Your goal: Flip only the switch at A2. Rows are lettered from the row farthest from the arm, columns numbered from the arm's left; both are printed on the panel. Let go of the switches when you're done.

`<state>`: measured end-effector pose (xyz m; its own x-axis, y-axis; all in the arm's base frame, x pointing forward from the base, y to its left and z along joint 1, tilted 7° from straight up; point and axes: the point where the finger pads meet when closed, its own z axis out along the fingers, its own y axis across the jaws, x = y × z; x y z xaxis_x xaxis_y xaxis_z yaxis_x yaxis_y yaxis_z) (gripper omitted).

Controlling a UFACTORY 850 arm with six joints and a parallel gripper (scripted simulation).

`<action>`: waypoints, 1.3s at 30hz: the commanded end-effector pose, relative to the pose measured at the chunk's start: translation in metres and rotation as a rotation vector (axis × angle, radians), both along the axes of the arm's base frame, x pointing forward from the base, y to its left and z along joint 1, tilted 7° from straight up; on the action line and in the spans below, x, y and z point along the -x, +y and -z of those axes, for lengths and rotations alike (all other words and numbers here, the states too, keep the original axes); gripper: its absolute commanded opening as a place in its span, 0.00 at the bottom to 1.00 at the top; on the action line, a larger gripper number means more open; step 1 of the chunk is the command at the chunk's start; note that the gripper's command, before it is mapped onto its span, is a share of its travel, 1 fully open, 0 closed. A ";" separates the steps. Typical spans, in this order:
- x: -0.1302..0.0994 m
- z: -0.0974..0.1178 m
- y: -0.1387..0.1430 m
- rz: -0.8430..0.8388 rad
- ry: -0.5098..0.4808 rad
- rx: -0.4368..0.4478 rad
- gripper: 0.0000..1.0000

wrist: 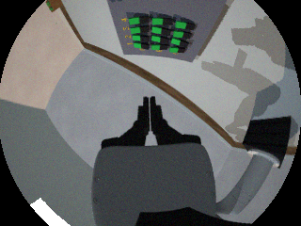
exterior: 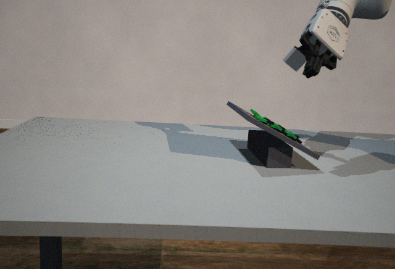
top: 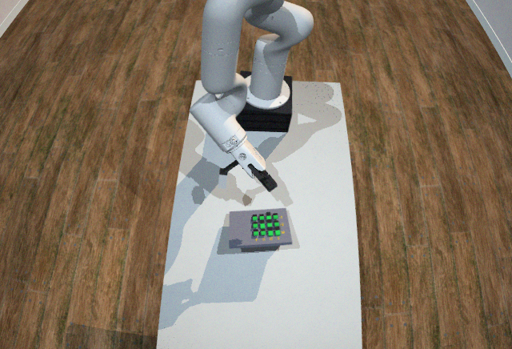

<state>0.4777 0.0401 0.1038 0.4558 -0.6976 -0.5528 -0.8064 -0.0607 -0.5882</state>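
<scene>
A grey tilted switch panel [top: 260, 228] stands on the white table, carrying a grid of green rocker switches [top: 267, 226] in three rows. It also shows in the side view [exterior: 273, 129], propped on a dark block [exterior: 269, 148], and in the wrist view [wrist: 165, 25]. The single switches and the printed labels are small. My gripper [top: 269, 181] [exterior: 314, 68] is shut and empty, its fingers pressed together [wrist: 150, 113]. It hangs well above the table, on the arm's side of the panel, apart from every switch.
The arm's black base [top: 266, 107] stands at the far end of the white table [top: 264, 221]. Wooden floor surrounds the table on all sides.
</scene>
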 end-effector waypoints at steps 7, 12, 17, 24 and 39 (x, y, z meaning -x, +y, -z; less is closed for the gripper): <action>-0.023 0.031 0.007 0.000 -0.001 0.000 0.00; -0.038 0.050 0.011 0.000 -0.001 0.000 0.00; -0.051 0.069 0.016 0.000 -0.001 0.000 0.00; -0.057 0.076 0.017 0.000 -0.001 0.000 0.00; -0.057 0.076 0.017 0.000 -0.001 0.000 0.00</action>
<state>0.5336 0.0575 0.0267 0.4557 -0.6974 -0.5532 -0.8066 -0.0606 -0.5880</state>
